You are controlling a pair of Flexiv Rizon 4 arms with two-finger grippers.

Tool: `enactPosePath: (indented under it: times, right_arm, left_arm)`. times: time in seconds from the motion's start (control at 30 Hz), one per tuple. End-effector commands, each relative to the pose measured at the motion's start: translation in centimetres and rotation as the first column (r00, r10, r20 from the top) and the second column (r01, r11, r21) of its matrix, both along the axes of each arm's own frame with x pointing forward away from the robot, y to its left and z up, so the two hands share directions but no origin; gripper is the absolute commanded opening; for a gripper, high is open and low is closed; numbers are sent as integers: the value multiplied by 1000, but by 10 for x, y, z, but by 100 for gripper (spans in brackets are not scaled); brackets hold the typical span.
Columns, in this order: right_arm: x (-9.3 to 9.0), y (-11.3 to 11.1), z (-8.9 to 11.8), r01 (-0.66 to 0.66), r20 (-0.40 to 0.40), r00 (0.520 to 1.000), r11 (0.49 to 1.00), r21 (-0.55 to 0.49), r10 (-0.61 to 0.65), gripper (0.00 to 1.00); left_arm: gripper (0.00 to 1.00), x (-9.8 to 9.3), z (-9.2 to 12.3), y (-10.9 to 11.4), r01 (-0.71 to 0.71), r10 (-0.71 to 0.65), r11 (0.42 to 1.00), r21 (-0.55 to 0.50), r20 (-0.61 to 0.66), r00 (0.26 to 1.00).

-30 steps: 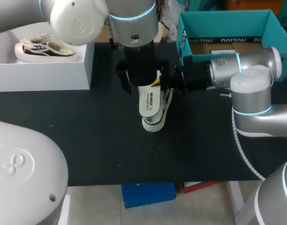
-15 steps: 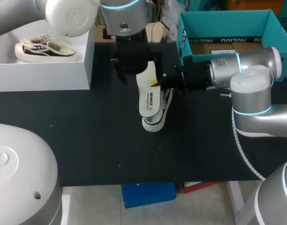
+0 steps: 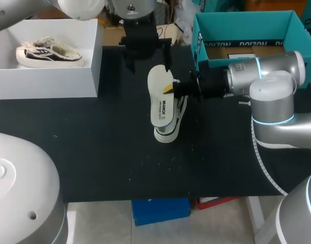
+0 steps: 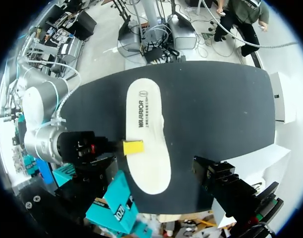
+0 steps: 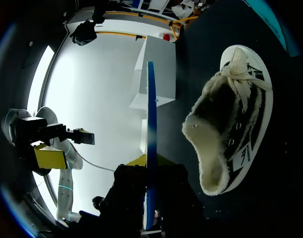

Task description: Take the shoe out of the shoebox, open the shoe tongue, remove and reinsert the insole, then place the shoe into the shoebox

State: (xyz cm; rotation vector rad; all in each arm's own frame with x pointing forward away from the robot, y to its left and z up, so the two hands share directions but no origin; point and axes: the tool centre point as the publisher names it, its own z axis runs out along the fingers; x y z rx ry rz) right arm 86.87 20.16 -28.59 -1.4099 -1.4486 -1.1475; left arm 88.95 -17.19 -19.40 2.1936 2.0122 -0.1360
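Pinching insole (image 3: 159, 99) between right gripper (image 3: 169, 89) jaws

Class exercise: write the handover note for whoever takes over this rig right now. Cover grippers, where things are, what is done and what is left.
Left gripper: open, empty, above the table behind the insole.
Right gripper: shut on the white insole, held over the shoe.
Shoe: on the black table, outside the teal shoebox.
Done: shoe out, insole removed.
Left: reinsert insole, put shoe into shoebox.
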Motion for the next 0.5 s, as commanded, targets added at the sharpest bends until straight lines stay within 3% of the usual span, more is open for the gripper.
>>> enactPosePath:
  times: [0.03,0.5]
  right_arm:
    - [0,1,-1,2,1,1000,1000,1,-2,0]
    - [0,1,-1,2,1,1000,1000,1,-2,0]
  left_arm:
    - [100,27,-5,-5,8,-8,1000,10,-31,999]
    - [100,96,-16,-13,26,-26,1000,7,-10,1000]
